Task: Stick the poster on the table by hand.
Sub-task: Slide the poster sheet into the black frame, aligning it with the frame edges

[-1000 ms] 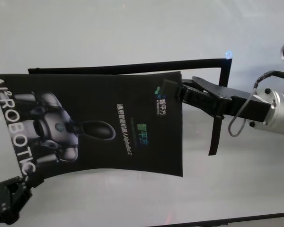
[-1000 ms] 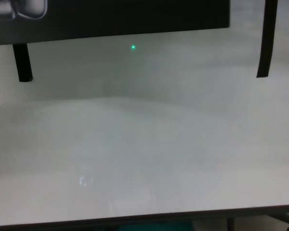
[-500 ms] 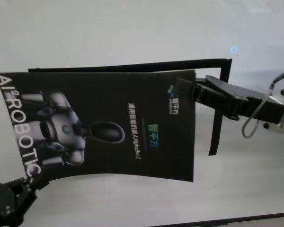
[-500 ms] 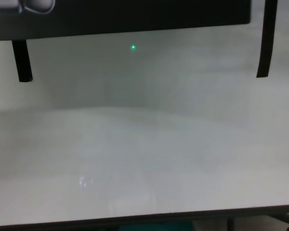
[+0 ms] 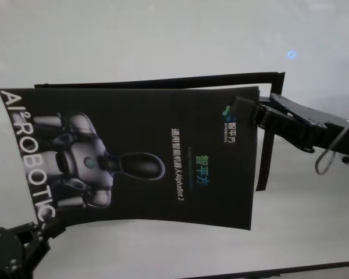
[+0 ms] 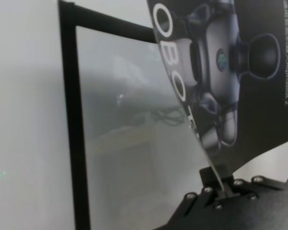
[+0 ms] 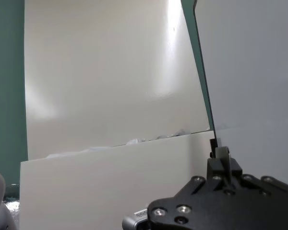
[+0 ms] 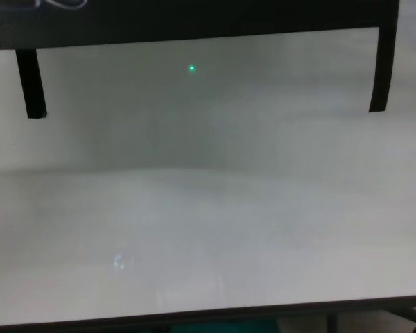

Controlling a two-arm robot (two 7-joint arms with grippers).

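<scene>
One poster [image 5: 134,157], pinched between my two grippers: left [image 5: 43,229], right [image 5: 250,110]. One table [image 5: 163,40]. Three tape strips [image 5: 266,145].

I see the glossy black poster [image 5: 139,154], printed with a grey-white robot and white lettering, bowed above the white table [image 5: 163,40], pinched at opposite edges between my right gripper's [image 5: 247,110] jaws and my left gripper's [image 5: 38,229].

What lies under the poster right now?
Under the poster, held by the left gripper and right gripper, lies the table with tape strips; the covered part is hidden.
</scene>
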